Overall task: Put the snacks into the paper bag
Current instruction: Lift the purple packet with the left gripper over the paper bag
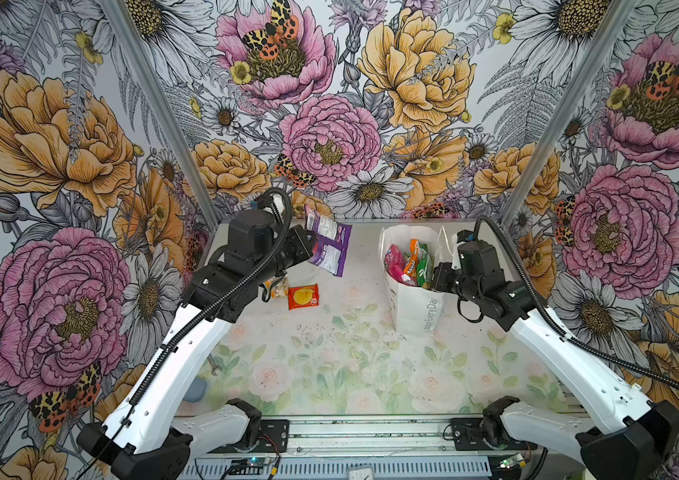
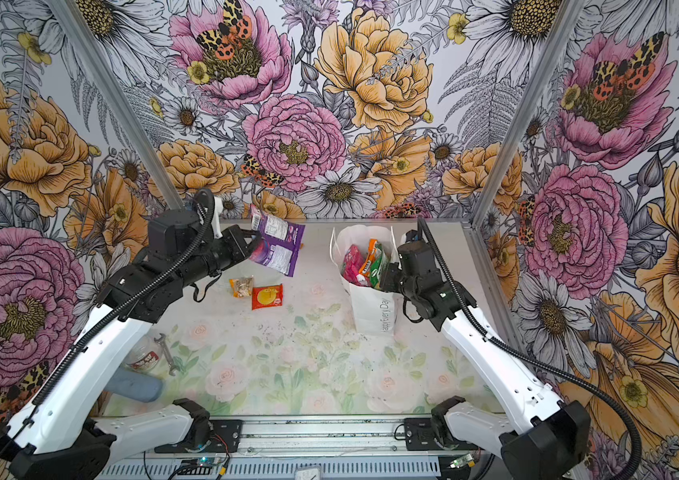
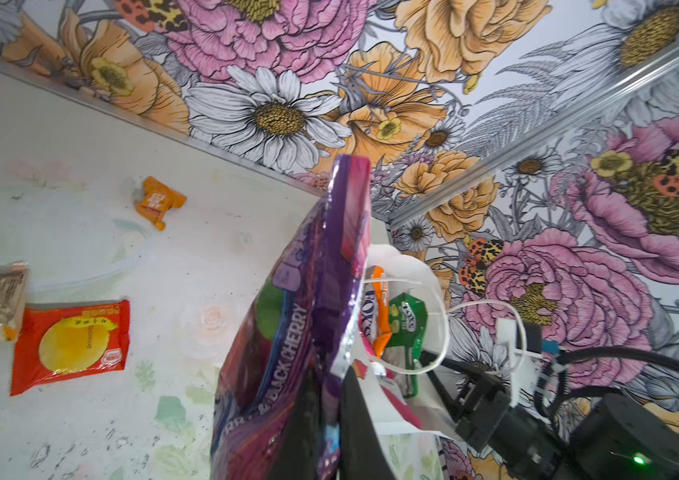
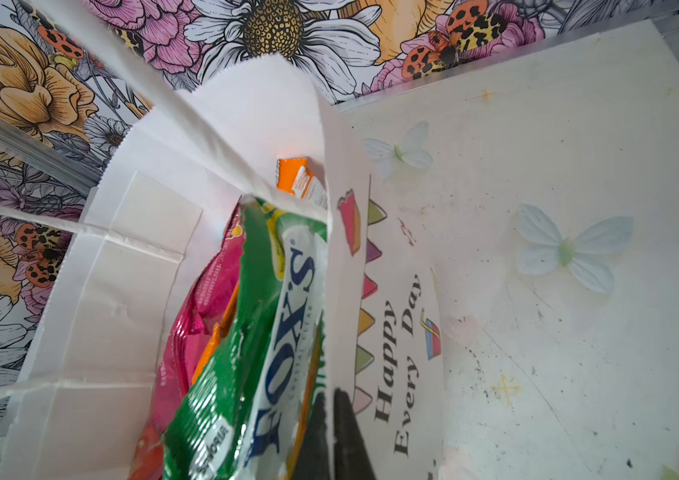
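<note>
Up off the table (image 1: 329, 365) goes the left gripper (image 1: 309, 245), jaws clamped on one edge of the purple packet (image 1: 329, 245). The packet hangs in the air to the left of the paper bag (image 1: 412, 309), clear of it. From the left wrist the packet fills the middle of the view, and its lettering is cut down to "& BLACK CHERRY".

Across the way, the right gripper (image 4: 333, 432) is pinched tight on the bag's printed wall at the rim, one finger inside and one outside. In both top views the wrist body covers that contact.

The bag stands upright with its mouth open, and it's crowded in there. A pink packet (image 1: 395, 262), an orange packet (image 1: 412, 255) and the green FOX'S packet (image 4: 275, 332) poke up, their lower halves sunk out of sight. What lies under them, I can't tell.

On the table the red-orange packet (image 1: 303, 296) with the yellow circle lies flat. Just beside it sits a small orange-edged packet (image 1: 278, 287), half tucked behind the left arm. A tiny orange packet (image 3: 159, 202) near the back edge shows plainly only from the left wrist.

At the near left, the clear cup (image 2: 144, 357), a wrench (image 2: 165, 353) and a blue-grey case (image 2: 138, 386) sit partly behind that arm.
</note>
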`<state>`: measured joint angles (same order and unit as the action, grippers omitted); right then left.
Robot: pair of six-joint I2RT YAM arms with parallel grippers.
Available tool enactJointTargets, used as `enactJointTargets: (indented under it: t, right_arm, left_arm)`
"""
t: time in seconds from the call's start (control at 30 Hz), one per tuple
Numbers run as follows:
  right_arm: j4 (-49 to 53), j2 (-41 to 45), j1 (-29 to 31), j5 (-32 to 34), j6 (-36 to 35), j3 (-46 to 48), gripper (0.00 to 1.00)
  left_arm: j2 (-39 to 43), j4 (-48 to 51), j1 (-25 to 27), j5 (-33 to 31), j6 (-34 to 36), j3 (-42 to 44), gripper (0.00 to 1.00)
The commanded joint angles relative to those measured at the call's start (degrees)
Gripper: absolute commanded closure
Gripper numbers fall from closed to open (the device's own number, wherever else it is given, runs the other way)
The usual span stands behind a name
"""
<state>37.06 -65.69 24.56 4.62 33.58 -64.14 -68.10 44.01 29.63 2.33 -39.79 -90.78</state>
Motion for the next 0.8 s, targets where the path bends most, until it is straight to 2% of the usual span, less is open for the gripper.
enactJointTargets:
  t: [0.0, 0.13, 0.33, 0.77]
  right_arm:
    - [-1.4, -0.4, 0.9, -1.0, 0.4, -3.2, 1.00]
    - [-1.4, -0.8, 1.1, -1.0, 0.1, -4.1, 1.00]
    - [-2.0, -0.7, 1.5, -0.9, 0.3, -4.0, 1.00]
    - [-2.3, -0.5, 2.0, -1.4, -0.5, -4.7, 1.00]
  left_arm:
    - [-2.1, -0.3, 3.9, -1.1, 2.4, -7.6, 1.00]
    - [-5.6, -0.3, 9.7, -3.5, 3.9, -15.6, 1.00]
    - [-11.3, 0.0, 14.4, -4.7, 3.9, -22.6, 1.00]
    - [-20.3, 1.1, 18.8, -2.3, -1.0, -23.4, 1.00]
